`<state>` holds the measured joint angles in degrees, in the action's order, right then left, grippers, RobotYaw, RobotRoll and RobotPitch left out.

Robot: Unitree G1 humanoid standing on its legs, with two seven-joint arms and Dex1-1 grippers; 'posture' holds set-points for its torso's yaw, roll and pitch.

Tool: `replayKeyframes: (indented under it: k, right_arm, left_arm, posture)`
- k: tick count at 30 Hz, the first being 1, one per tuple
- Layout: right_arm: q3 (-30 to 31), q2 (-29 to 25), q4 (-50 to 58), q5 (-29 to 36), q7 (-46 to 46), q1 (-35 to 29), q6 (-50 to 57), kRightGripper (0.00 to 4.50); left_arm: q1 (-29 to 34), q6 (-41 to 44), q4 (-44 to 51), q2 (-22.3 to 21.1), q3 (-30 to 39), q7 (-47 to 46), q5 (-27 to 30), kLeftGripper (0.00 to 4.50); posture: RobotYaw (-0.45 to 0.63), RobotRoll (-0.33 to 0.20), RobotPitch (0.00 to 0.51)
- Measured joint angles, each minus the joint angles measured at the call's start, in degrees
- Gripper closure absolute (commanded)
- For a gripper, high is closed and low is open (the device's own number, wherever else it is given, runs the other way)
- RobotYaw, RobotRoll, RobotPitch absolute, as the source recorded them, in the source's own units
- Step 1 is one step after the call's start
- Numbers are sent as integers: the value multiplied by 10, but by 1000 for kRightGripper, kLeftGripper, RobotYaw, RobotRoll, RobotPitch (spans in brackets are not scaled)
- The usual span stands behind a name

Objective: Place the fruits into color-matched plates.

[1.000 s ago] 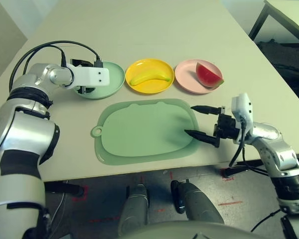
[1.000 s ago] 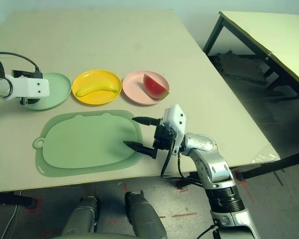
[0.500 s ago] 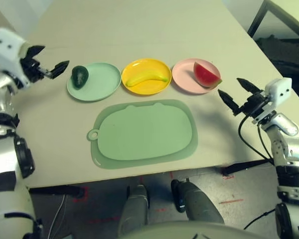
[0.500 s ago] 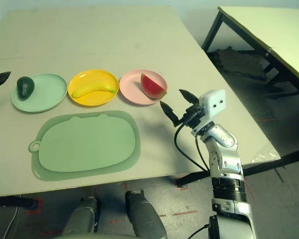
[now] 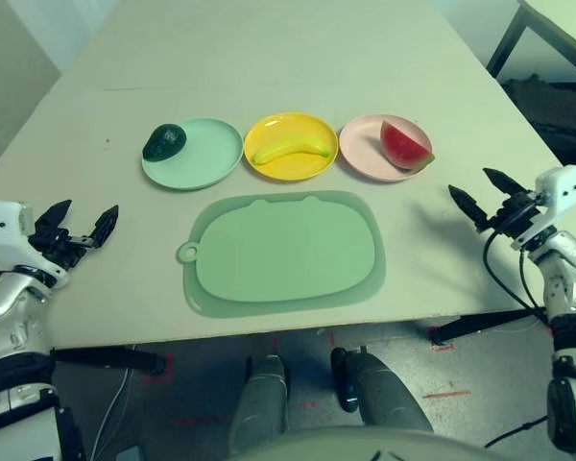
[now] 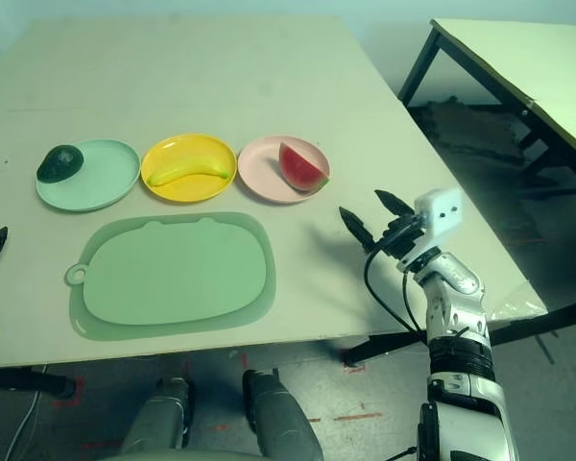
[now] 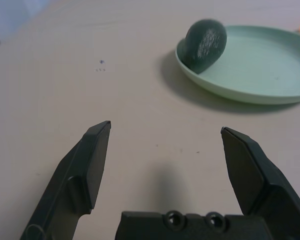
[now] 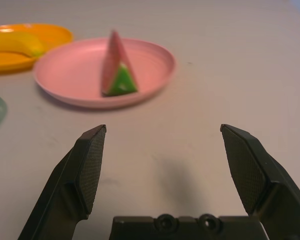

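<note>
Looking across a broad, pale beige, flat worktop (image 5: 269,58). Finding a large mint-green, rounded-rectangular mat (image 5: 285,252) with a handle loop lying near its front edge. Seeing three round, shallow plates standing in a row beyond the mat: mint green (image 5: 206,158) on the left, yellow (image 5: 293,123) in the middle, pale pink (image 5: 363,154) on the right. Noticing the black two-fingered left gripper (image 5: 89,206) hovering left of the mat, jaws spreading wide, holding nothing. Seeing the black two-fingered right gripper (image 5: 468,180) hovering right of the mat, jaws likewise gaping wide, gripping nothing, well apart from the fruits. Spotting a yellow, curved toy banana (image 5: 291,150) resting inside the yellow plate. Seeing a red, wedge-shaped toy watermelon (image 5: 403,147) with green rind sitting on the right side of the pink plate. Finding a small, dark green, oval toy avocado (image 5: 164,142) resting at the left rim of the mint plate.
</note>
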<state>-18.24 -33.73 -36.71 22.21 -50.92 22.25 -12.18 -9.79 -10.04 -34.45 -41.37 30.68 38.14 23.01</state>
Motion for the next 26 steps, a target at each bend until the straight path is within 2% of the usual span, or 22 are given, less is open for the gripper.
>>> replayKeyframes:
  k: [6, 10, 18, 26]
  right_arm:
    - [-8, 1, -22, 0, -17, 0, -27, 0]
    - [-7, 20, -19, 0, -17, 1, -38, 0]
    - [-3, 53, -2, -1, -5, 10, -43, 0]
    - [-5, 54, -4, -1, 0, 17, -47, 0]
  left_arm:
    - [5, 16, 25, 15, -1, -13, 0, 17]
    - [3, 23, 28, 14, -1, -14, 0, 17]
    - [19, 35, 58, 1, 1, -20, 0, 17]
    - [45, 61, 121, 8, 1, -41, 0, 17]
  posture:
    - [-58, 0, 163]
    - [-46, 0, 159]
    - [-1, 0, 194]
    - [8, 0, 178]
